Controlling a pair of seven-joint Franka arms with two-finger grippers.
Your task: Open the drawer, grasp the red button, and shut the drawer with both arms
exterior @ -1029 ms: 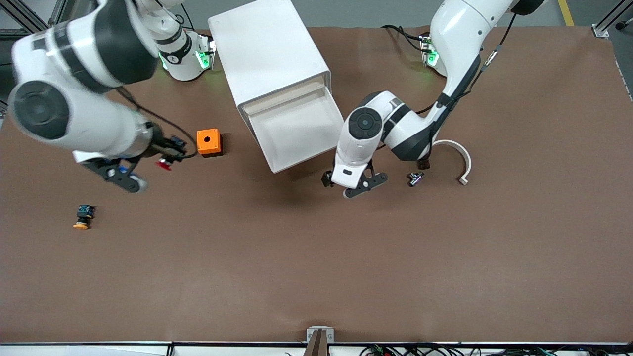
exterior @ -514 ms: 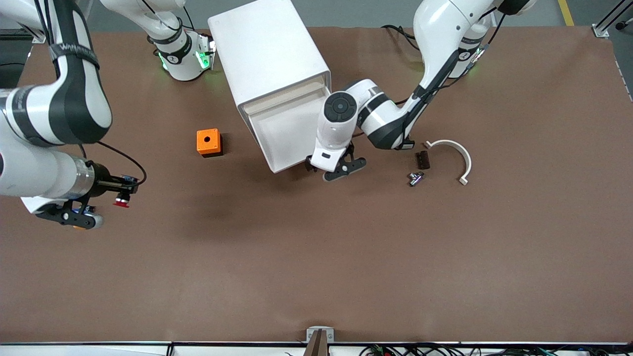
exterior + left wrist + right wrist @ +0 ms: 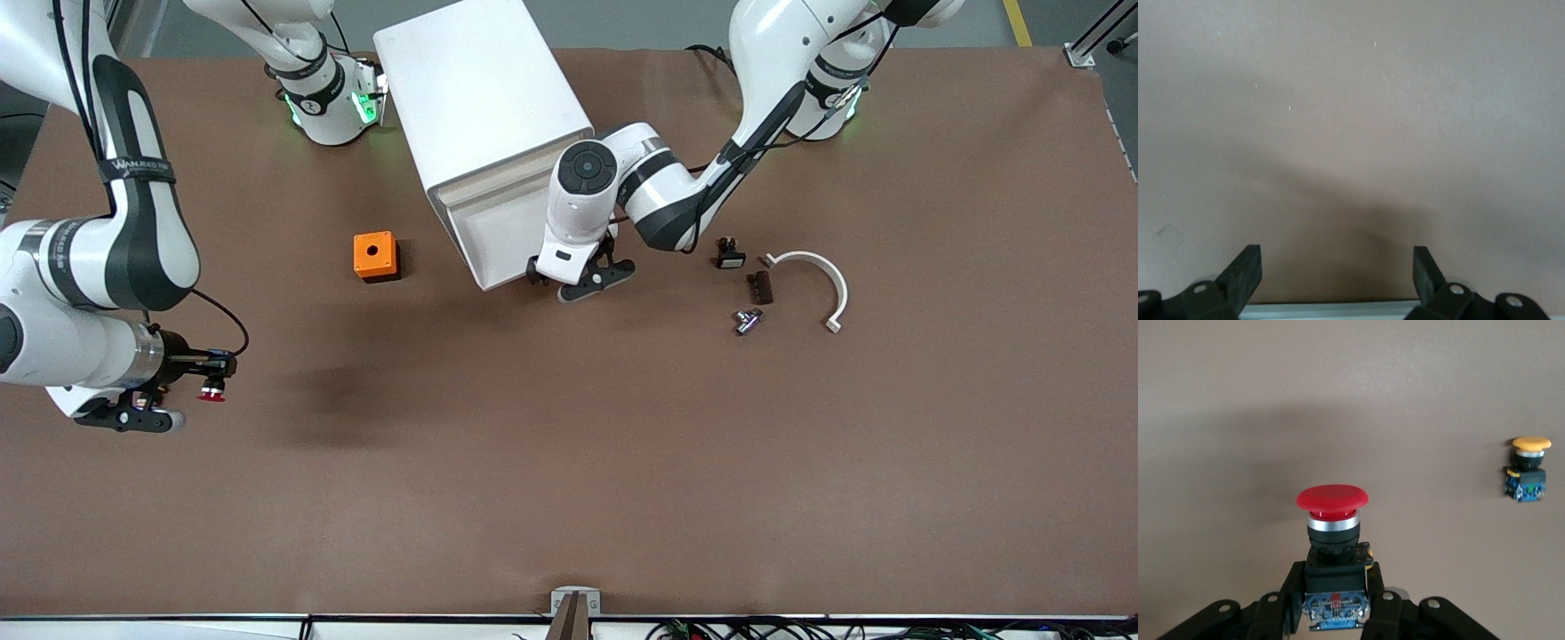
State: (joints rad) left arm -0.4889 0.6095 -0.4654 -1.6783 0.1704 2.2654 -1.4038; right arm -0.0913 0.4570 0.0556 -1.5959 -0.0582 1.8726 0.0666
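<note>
The right gripper (image 3: 206, 372) hangs over the bench (image 3: 622, 462) at the right arm's end, jaws clamped on the button (image 3: 1332, 535) — red cap outward. The left gripper (image 3: 573, 280), jaws wide apart and empty, is at the drawer (image 3: 498, 227) front. The right arm's band has lettering — unreadable.

The button (image 3: 1332, 547) in my black right gripper (image 3: 1333, 613) has a round red cap, a silver ring under it, and a black body with blue at its base. The other button (image 3: 1526, 468) on the plain brown tabletop (image 3: 622, 462) has a yellow-orange cap on a black-and-blue body. The drawer (image 3: 498, 233) and its cabinet (image 3: 476, 89) are white, the cube box (image 3: 374, 255) is orange with a dark hole, and my left gripper (image 3: 1336, 283) is black.
</note>
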